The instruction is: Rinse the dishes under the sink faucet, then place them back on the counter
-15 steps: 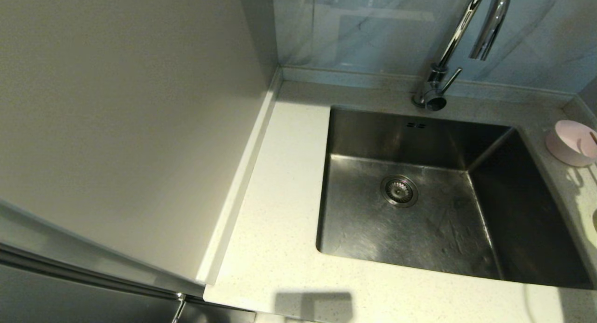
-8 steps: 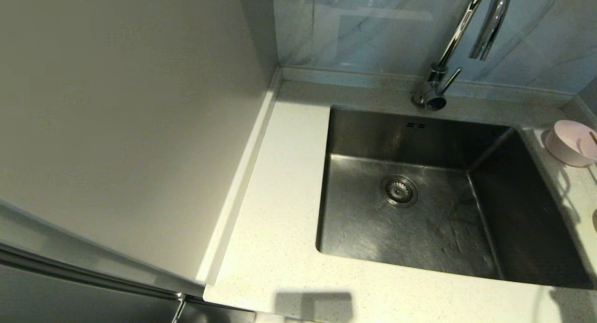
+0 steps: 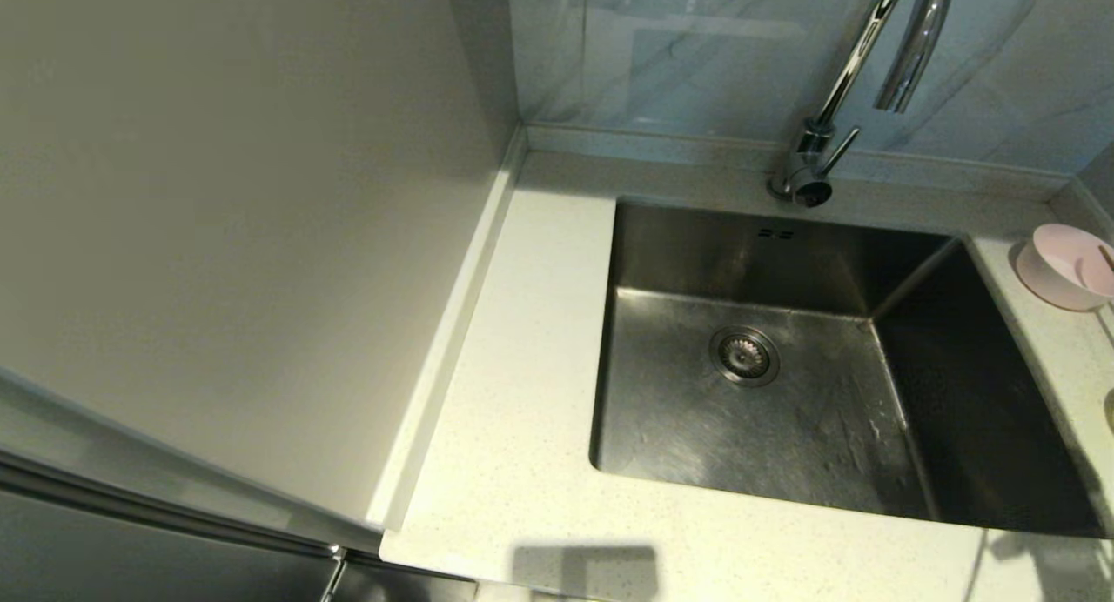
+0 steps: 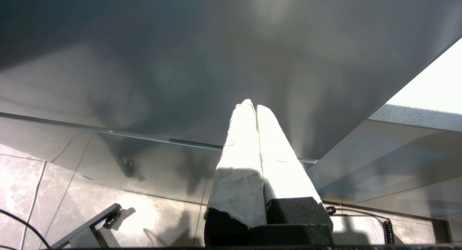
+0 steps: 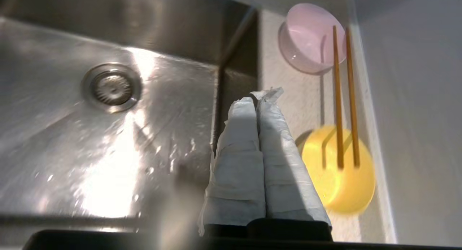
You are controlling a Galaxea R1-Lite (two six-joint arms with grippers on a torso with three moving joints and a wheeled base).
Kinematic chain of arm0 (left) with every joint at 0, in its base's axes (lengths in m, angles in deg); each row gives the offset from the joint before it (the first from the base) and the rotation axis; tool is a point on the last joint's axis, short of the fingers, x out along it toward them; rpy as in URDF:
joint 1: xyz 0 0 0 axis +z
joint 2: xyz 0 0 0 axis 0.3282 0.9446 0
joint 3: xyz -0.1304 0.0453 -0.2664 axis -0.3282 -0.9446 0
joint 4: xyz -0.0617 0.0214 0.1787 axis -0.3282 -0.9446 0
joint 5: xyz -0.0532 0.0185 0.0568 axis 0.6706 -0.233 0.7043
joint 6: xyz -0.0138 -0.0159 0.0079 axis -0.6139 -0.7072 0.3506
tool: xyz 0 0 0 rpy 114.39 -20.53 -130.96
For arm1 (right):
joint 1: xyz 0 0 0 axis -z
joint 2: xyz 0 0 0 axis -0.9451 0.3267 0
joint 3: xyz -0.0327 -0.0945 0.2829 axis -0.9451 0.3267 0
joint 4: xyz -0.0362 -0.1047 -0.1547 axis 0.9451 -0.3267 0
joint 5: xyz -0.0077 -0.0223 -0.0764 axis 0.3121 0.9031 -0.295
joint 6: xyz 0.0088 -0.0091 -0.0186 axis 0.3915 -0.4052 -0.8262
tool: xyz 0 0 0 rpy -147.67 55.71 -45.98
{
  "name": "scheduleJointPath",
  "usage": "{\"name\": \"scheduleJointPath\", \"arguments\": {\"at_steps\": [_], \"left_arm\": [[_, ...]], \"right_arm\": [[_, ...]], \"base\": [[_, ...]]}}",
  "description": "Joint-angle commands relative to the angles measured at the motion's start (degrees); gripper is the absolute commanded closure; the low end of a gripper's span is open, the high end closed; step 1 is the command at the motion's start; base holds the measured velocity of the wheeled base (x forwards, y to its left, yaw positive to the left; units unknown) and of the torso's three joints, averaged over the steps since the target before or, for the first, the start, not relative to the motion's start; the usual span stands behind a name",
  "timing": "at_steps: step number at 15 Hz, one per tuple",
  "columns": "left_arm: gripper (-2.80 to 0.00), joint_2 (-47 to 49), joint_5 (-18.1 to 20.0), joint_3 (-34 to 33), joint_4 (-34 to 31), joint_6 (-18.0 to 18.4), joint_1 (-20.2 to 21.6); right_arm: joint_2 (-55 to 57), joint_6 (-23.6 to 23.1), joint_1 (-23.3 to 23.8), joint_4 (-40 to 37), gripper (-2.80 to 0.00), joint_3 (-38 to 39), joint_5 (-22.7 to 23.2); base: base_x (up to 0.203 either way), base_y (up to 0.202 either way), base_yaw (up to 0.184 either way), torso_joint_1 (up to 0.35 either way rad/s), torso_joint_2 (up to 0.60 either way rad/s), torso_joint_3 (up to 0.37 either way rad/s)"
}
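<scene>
The pale pink bowl (image 3: 1066, 265) (image 5: 310, 37) sits on the counter (image 3: 522, 393) to the right of the sink (image 3: 809, 358). Nearer me stands the yellow-green bowl (image 5: 343, 177), a sliver of it at the head view's right edge. Two wooden chopsticks (image 5: 344, 94) lie across both bowls. The chrome faucet (image 3: 857, 80) rises behind the basin. My right gripper (image 5: 258, 98) is shut and empty, above the sink's right rim beside the yellow-green bowl. My left gripper (image 4: 251, 104) is shut, parked low by a grey cabinet panel.
A beige wall panel (image 3: 244, 219) rises along the counter's left side. The round strainer drain (image 3: 745, 355) sits in the wet basin floor. A grey wall (image 5: 415, 116) runs close behind the bowls on the narrow right counter strip.
The shadows over the right counter strip have slid toward the front edge, and light on the basin floor has shifted. The bowls and chopsticks stay put.
</scene>
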Motion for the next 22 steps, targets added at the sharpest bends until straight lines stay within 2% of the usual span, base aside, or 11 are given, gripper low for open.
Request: {"name": "scheduleJointPath", "arguments": {"at_steps": [1, 4, 9, 12, 14, 15, 16, 22], "left_arm": [[0.00, -0.18, -0.04, 0.00, 0.02, -0.02, 0.00], [0.00, -0.18, -0.04, 0.00, 0.02, -0.02, 0.00], [0.00, -0.18, -0.04, 0.00, 0.02, -0.02, 0.00], [0.00, -0.18, -0.04, 0.00, 0.02, -0.02, 0.00], [0.00, -0.18, -0.04, 0.00, 0.02, -0.02, 0.00], [0.00, -0.18, -0.04, 0.00, 0.02, -0.02, 0.00], [0.00, -0.18, -0.04, 0.00, 0.02, -0.02, 0.00], [0.00, -0.18, -0.04, 0.00, 0.02, -0.02, 0.00]], "right_arm": [[-13.88, -1.03, -2.69, 5.27, 0.00, 12.32, 0.07], [-24.67, -2.06, -5.17, 6.36, 0.00, 22.18, 0.08], [-39.11, -2.29, -5.60, -4.03, 0.00, 30.05, 1.36], [-39.03, -2.14, -5.72, -8.74, 0.00, 30.87, 2.00], [-39.03, -2.26, -6.03, -8.98, 0.00, 30.87, 2.40], [-39.05, -2.32, -6.65, -8.89, 0.00, 30.87, 2.93], [-39.77, -2.44, -9.20, -8.94, 0.00, 30.87, 3.15], [-52.29, -2.32, -11.55, -17.73, 0.00, 30.75, 4.53]], "base": [[0.000, 0.000, 0.000, 0.000, 0.00, 0.000], [0.000, 0.000, 0.000, 0.000, 0.00, 0.000], [0.000, 0.000, 0.000, 0.000, 0.00, 0.000], [0.000, 0.000, 0.000, 0.000, 0.00, 0.000], [0.000, 0.000, 0.000, 0.000, 0.00, 0.000], [0.000, 0.000, 0.000, 0.000, 0.00, 0.000], [0.000, 0.000, 0.000, 0.000, 0.00, 0.000], [0.000, 0.000, 0.000, 0.000, 0.00, 0.000]]}}
